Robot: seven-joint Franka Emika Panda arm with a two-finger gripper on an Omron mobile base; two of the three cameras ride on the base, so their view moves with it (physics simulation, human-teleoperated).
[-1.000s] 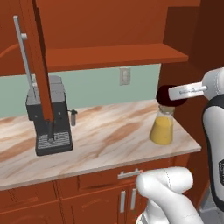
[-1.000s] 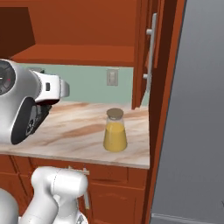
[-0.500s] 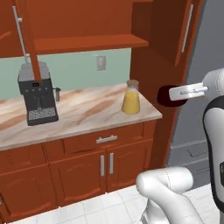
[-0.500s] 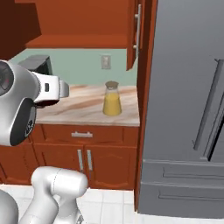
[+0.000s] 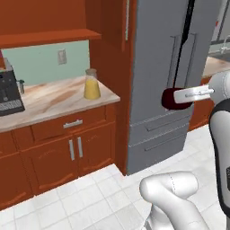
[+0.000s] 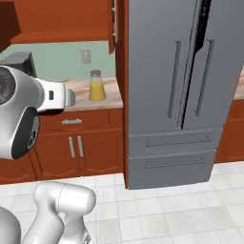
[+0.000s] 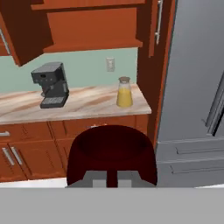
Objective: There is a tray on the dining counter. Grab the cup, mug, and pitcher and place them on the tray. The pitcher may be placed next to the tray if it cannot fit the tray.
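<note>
Gripper (image 5: 177, 97) clamped around mug (image 5: 172, 99)

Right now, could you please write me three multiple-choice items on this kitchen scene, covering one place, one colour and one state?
1. Where does the pitcher stand?
A. On the marbled counter, near its fridge-side end
B. On the floor
C. Inside the fridge

2. What colour is the mug?
A. Bright green
B. Dark red
C. White

3. What state is the gripper in?
A. Open, holding nothing
B. Shut on the pitcher
C. Shut on the mug

Answers: 1 A, it sits by the counter's end beside the fridge; 2 B, maroon all over; 3 C, the mug sits at the fingertips.
</note>
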